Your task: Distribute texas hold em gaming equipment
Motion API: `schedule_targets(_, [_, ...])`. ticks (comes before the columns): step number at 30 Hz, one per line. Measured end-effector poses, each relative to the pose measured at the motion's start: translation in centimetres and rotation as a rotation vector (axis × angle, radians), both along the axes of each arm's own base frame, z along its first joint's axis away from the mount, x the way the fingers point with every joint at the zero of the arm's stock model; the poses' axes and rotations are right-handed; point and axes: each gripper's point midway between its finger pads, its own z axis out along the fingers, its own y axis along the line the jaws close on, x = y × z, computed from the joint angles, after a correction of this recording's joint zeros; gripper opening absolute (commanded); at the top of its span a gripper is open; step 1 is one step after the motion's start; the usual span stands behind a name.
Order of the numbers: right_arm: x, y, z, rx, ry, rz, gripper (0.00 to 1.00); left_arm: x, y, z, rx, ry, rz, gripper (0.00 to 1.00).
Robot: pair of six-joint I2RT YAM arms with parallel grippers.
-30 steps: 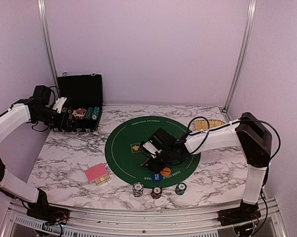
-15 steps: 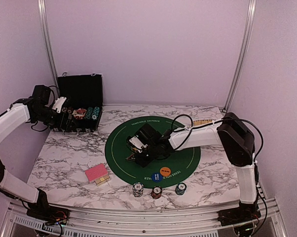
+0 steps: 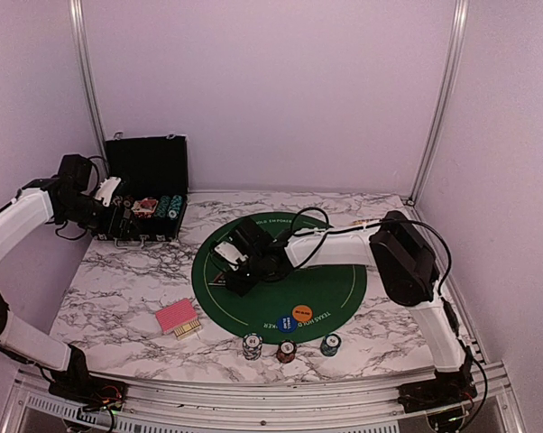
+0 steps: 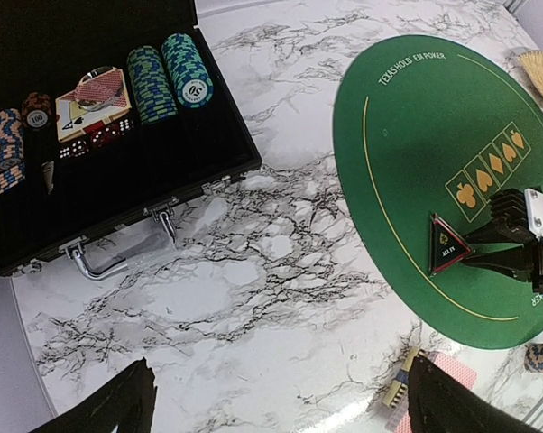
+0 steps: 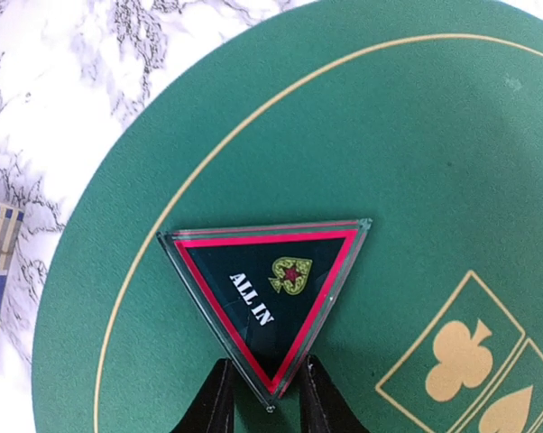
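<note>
Looking through the right wrist camera, I see the right gripper [image 5: 266, 383] closed narrow on the bottom corner of the black triangular button with a red border and clear edge [image 5: 267, 289], one finger on each side of that corner. The button's face reads "ALL IN" beside a small spade emblem. It sits at the left part of the round green felt mat [image 3: 335, 271], just inside the gold ring line and left of the printed gold club box. I cannot tell whether it rests on the felt or is held just above it.

The left gripper [image 4: 280, 365] hangs with its jaws spread wide and nothing between them, above the white marble table [image 3: 118, 280] just in front of the open black hinged case [image 3: 145, 180]. Inside the case I see two tall stacks of teal striped chips [image 4: 186, 68], a few loose cards [image 4: 93, 97], small red dice [image 4: 98, 137] and shorter chip stacks at its left end.

On the near part of the mat lie the orange round button [image 3: 301, 312] and the blue round button [image 3: 288, 323], touching. Just off the mat's near rim stand a white chip stack [image 3: 252, 345], a red chip stack [image 3: 286, 351] and a teal chip stack [image 3: 330, 344] in a row. The red-backed deck of playing cards [image 3: 177, 317] lies on the marble left of them, apart from the mat.
</note>
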Motion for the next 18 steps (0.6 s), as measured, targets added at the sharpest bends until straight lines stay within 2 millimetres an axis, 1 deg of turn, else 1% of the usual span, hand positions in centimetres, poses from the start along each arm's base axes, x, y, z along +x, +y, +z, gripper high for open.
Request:
schedule_targets(7, [0.4,1.8,0.1,0.025,0.009,0.038,0.26,0.0,0.0,0.3,0.001,-0.002,-0.001,0.99])
schedule_targets(9, [0.4,2.1,0.2,0.029,0.016,0.044,0.29,0.0,0.0,0.3,0.001,0.000,-0.002,0.99])
schedule_targets(10, [0.5,2.3,0.2,0.031,0.016,0.045,0.33,0.0,0.0,0.3,0.002,0.000,-0.002,0.99])
schedule_targets(11, [0.5,2.4,0.2,0.034,0.018,0.047,0.38,0.0,0.0,0.3,0.002,0.000,-0.002,0.99])
schedule_targets(13, [0.4,2.4,0.2,0.035,0.021,0.047,0.56,-0.1,0.0,0.3,0.002,0.001,-0.003,0.99])
schedule_targets(14, [0.4,2.4,0.2,0.035,0.022,0.045,0.61,-0.1,0.0,0.3,0.002,0.003,-0.003,0.99])
schedule_targets(16, [0.4,2.4,0.3,0.035,0.019,0.042,0.69,-0.1,0.0,0.2,0.002,0.004,-0.003,0.99])
schedule_targets(18, [0.4,1.9,0.6,0.024,0.014,0.024,0.79,-0.2,0.0,0.2,0.002,0.007,-0.003,0.99])
